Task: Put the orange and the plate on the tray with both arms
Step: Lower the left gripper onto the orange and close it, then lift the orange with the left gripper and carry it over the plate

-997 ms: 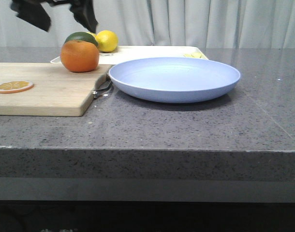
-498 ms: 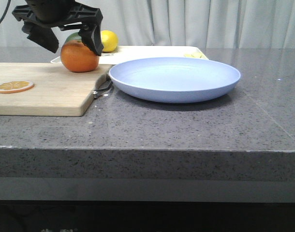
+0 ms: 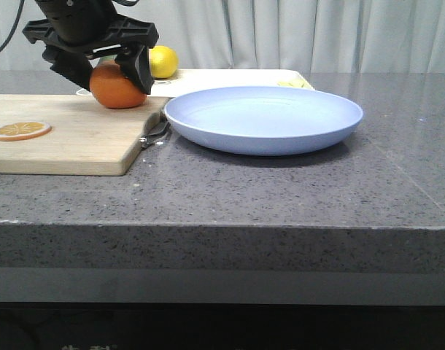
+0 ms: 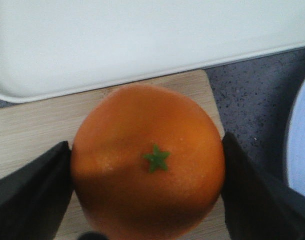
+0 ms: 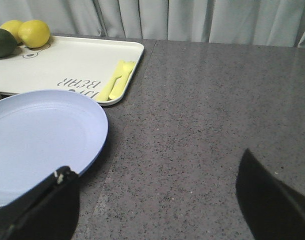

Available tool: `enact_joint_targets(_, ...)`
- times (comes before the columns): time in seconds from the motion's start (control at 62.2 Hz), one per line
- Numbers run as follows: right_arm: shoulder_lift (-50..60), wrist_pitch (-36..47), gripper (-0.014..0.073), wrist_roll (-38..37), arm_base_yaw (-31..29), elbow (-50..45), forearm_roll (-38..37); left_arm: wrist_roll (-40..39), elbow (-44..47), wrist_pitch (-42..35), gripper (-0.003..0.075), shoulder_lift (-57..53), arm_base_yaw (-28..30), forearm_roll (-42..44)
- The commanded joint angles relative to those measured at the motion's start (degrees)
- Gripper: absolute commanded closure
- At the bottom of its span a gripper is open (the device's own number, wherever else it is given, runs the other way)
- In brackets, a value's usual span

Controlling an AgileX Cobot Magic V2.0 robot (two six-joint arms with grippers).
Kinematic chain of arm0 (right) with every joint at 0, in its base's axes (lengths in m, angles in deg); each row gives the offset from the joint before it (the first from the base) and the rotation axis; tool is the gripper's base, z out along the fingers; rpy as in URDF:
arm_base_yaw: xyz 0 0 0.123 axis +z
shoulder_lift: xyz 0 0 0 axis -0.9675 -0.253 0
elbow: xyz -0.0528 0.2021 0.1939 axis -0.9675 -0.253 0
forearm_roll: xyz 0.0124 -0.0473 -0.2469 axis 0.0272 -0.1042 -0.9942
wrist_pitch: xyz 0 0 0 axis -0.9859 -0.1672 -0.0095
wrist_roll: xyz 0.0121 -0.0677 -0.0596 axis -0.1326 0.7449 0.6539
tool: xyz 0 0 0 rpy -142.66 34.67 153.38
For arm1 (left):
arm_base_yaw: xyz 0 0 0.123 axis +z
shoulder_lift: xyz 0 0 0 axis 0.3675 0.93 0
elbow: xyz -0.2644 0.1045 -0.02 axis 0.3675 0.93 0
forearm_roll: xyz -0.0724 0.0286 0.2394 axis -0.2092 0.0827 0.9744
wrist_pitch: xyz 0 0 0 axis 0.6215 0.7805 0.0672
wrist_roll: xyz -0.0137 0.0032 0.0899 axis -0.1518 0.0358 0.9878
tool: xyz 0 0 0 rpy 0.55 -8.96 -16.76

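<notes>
The left gripper clasped the orange at the cutting board corner, the tray at its 12 o'clock. Lift straight up before crossing the rim. The right gripper stood spread beside the plate.

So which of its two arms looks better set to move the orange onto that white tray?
The left. Its gripper already straddles the orange on the cutting board, next to the tray. The right gripper is open by the plate.
</notes>
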Motion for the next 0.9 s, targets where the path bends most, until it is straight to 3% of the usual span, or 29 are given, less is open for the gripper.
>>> enact_joint_targets(0.0,-0.3,4.7,-0.0048,0.5,0.0,2.0,0.0,-0.1,-2.2,-2.5,0.0346,-2.8,-0.3,-1.4)
enact_joint_targets(0.257,-0.3,4.7,-0.0048,0.5,0.0,2.0,0.0,-0.1,-4.4,-0.8,0.0489,-2.8,-0.3,-1.4)
enact_joint_targets(0.579,-0.3,4.7,-0.0048,0.5,0.0,2.0,0.0,-0.1,-17.1,13.1,0.0489,-2.8,-1.4,-1.7)
enact_joint_targets(0.884,-0.3,4.7,-0.0048,0.5,0.0,2.0,0.0,-0.1,-19.2,13.0,0.0489,-1.7,-10.4,-1.8)
